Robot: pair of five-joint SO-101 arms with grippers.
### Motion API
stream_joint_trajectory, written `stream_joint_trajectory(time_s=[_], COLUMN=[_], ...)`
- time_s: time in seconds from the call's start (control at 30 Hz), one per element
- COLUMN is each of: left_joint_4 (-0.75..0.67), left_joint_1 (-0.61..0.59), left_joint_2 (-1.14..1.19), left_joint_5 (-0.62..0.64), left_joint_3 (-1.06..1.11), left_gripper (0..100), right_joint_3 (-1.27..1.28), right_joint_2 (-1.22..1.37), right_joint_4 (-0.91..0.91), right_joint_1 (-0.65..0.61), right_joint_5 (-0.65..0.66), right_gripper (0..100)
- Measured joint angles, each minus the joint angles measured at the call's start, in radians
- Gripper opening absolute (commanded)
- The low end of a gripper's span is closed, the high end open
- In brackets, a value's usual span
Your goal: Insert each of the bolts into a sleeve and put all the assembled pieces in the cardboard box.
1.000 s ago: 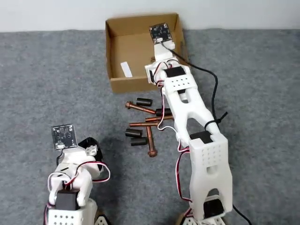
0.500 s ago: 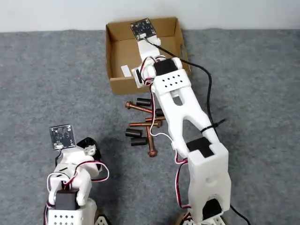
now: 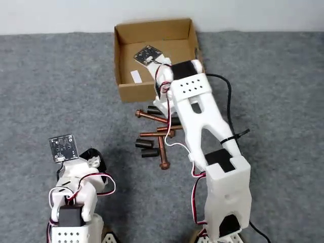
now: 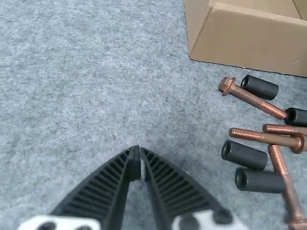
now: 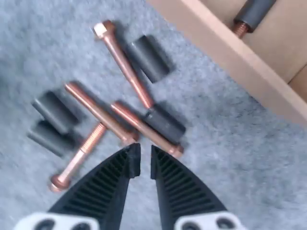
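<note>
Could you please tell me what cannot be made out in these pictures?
High view: the right arm covers part of the cardboard box floor and some of the bolts and sleeves, so their count is unsure.
Right wrist view: the assembled piece in the box is cut off by the picture's edge.
Left wrist view: the box wall hides its inside.

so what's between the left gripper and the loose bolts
Just bare grey carpet; the left wrist view shows nothing between the left gripper and the bolts.
</note>
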Motion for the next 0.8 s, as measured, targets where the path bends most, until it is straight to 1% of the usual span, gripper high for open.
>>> stream_joint_trajectory(time_s=[0.1, 0.5, 0.8], left_joint_4=[0.0, 0.0, 0.0], left_joint_1=[0.0, 0.0, 0.0], left_joint_2=[0.0, 0.0, 0.0], left_joint_5=[0.0, 0.0, 0.0], left_joint_3=[0.0, 0.0, 0.0], left_gripper=[1, 1, 1], right_joint_3=[0.0, -0.012, -0.012], right_joint_2=[0.025, 0.146, 0.221], right_joint_4=[0.0, 0.031, -0.06], right_joint_1=[0.029, 0.035, 0.035], right_joint_5=[0.057, 0.141, 0.157], right_gripper=[16.8, 16.9, 16.9])
